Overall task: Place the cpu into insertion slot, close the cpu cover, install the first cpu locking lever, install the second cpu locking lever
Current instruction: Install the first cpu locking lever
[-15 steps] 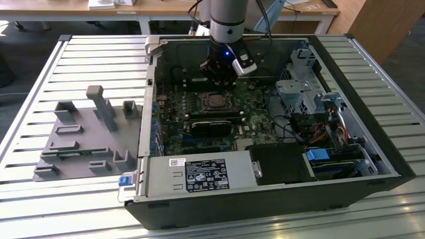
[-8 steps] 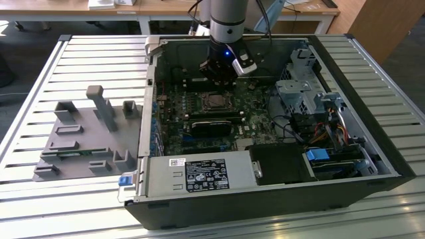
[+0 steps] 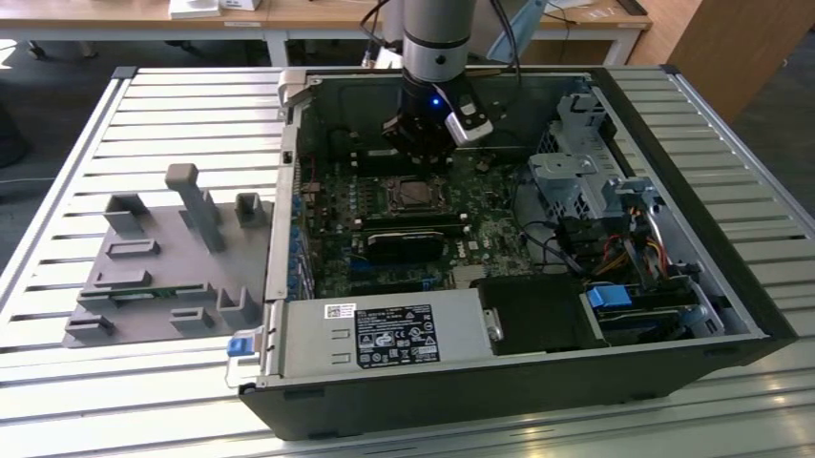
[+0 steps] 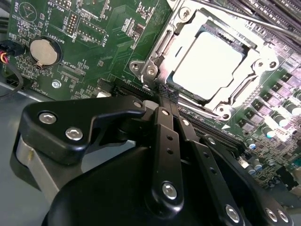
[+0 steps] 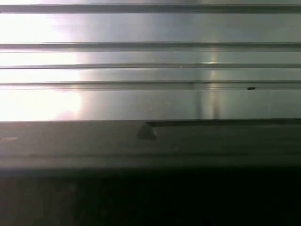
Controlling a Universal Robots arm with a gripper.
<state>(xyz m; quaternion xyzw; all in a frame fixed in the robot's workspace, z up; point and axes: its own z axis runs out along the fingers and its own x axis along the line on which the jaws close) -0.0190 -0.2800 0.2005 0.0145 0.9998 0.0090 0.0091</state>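
The fingers (image 4: 165, 96) are pressed together, holding nothing, tips just beside the socket's near corner. The cpu (image 4: 207, 63) sits in the slot (image 4: 157, 47) with the cover (image 4: 188, 21) down around it. The risk, I judge: tips slipping off a thin lever and scraping the board (image 4: 103, 37).
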